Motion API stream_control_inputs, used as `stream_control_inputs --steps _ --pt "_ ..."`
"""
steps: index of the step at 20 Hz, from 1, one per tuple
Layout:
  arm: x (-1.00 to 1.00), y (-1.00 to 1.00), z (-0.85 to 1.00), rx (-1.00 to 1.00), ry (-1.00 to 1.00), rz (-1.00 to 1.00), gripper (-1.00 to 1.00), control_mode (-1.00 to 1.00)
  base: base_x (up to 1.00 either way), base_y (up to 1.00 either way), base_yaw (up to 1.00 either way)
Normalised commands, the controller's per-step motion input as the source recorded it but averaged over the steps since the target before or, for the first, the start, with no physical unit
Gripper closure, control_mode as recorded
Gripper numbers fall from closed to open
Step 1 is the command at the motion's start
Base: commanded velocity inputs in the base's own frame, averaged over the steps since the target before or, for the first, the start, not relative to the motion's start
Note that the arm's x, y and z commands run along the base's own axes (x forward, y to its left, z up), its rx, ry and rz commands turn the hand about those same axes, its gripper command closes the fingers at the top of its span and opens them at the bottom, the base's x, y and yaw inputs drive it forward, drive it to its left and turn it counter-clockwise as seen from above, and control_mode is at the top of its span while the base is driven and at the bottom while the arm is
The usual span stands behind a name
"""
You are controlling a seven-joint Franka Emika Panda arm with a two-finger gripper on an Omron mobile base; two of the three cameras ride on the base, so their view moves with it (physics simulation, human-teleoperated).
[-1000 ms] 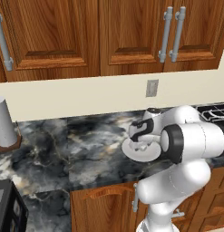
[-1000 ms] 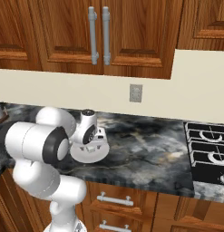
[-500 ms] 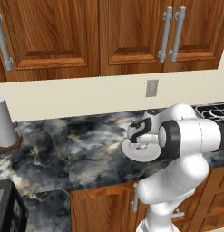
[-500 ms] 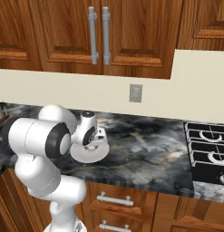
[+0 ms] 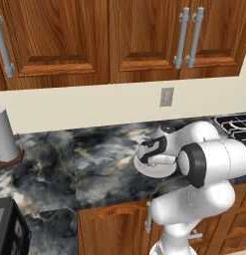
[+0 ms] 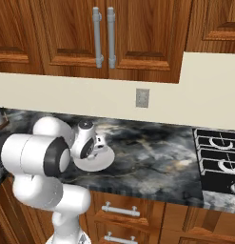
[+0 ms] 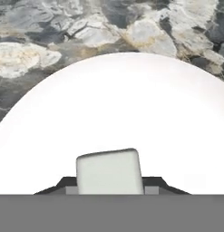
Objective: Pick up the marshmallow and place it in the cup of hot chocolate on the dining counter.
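Left base view: wooden wall cabinets (image 5: 69, 40) above a marbled surface (image 5: 84, 159); a paper-towel roll (image 5: 5, 132) stands far left, and my hand (image 5: 153, 153) is lowered onto the white plate (image 5: 153, 168). Right base view: the same plate (image 6: 97, 162) lies under my hand (image 6: 93, 150), a stove (image 6: 219, 159) at right. Hand view: over the plate (image 7: 113, 108), my fingers (image 7: 152, 185) are closed on the marshmallow (image 7: 109, 172).
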Motion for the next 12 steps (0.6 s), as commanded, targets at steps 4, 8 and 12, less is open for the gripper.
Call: stream_control_inputs --steps 4,8,12 --pt "-0.77 -0.01 0.60 0.01 -0.25 0.01 1.00 -1.00 0.00 0.00 0.00" --pt "-0.67 -0.04 0.79 0.13 -0.30 0.06 1.00 -1.00 0.00 0.00 0.00" --pt "-0.41 0.00 0.95 0.21 -0.25 0.12 1.00 -1.00 0.00 0.00 0.00"
